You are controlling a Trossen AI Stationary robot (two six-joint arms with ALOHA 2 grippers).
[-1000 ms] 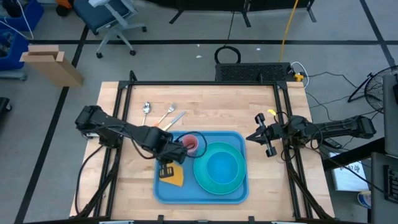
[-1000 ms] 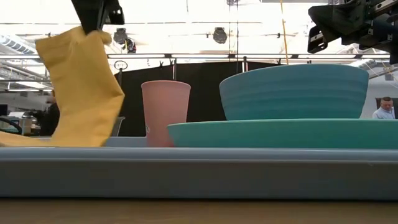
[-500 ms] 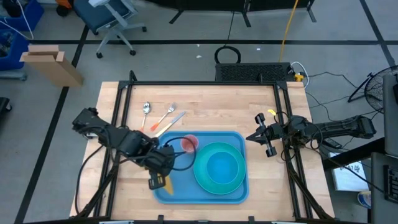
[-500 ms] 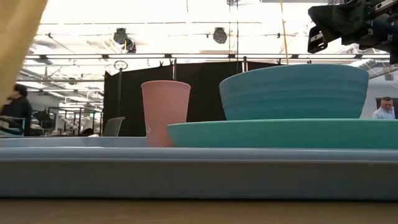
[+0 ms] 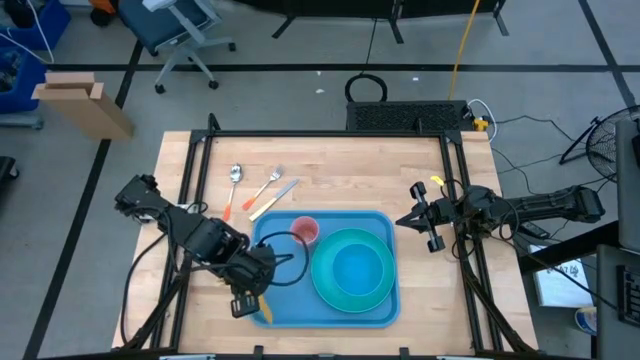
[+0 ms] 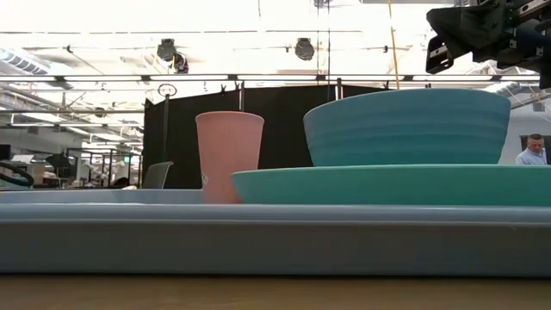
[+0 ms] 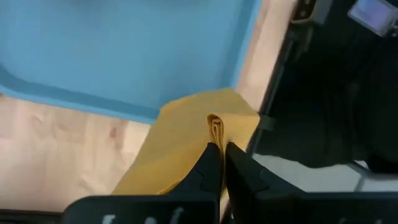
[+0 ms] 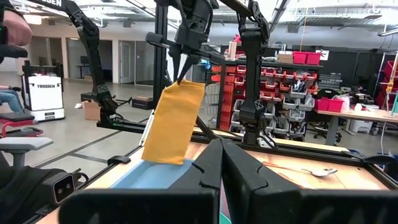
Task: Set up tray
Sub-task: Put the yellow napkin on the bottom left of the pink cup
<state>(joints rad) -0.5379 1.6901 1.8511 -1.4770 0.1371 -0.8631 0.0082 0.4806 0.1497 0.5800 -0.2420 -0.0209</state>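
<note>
Tray [image 5: 375, 312] holds plate [image 5: 352, 270], bowl [image 6: 406, 127], pink cup [image 5: 304, 231].

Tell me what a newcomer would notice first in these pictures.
First, the yellow napkin hanging from the left pincer, which is shut on it above the front-left corner of the big light-blue tray. Next, on the tray, the teal bowl sitting on its plate, with a pink cup beside it. The right pincer waits shut off the tray's right side.
</note>
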